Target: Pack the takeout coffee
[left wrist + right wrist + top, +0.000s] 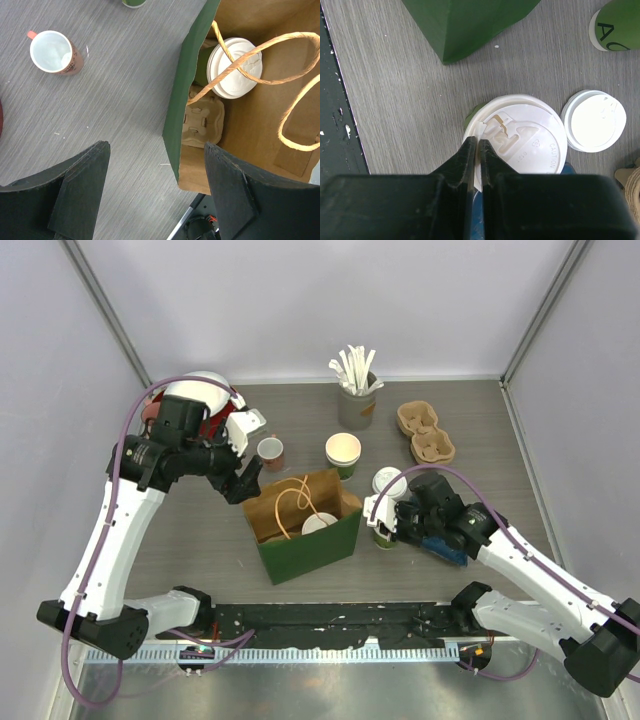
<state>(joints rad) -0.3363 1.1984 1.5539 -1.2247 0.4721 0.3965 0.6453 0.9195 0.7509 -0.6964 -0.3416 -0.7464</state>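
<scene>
A green paper bag (312, 545) with a brown inside stands open at mid-table. Inside it sits a lidded green takeout coffee cup (235, 67) in a cardboard carrier (202, 122). My left gripper (156, 146) is open, its fingers astride the bag's left corner edge (180, 120). Right of the bag stands another green cup (472, 116) with a white lid (525, 137) on top. My right gripper (479, 145) is shut on that lid's near rim. A loose white lid (594, 120) lies beside it. An uncovered green cup (343, 452) stands behind the bag.
A small red-and-white cup (270, 451) stands left of the open cup. At the back are a holder of white stirrers (355, 400), cardboard cup carriers (425, 432) and a white and red object (205, 400) behind my left arm. Grey walls enclose the table.
</scene>
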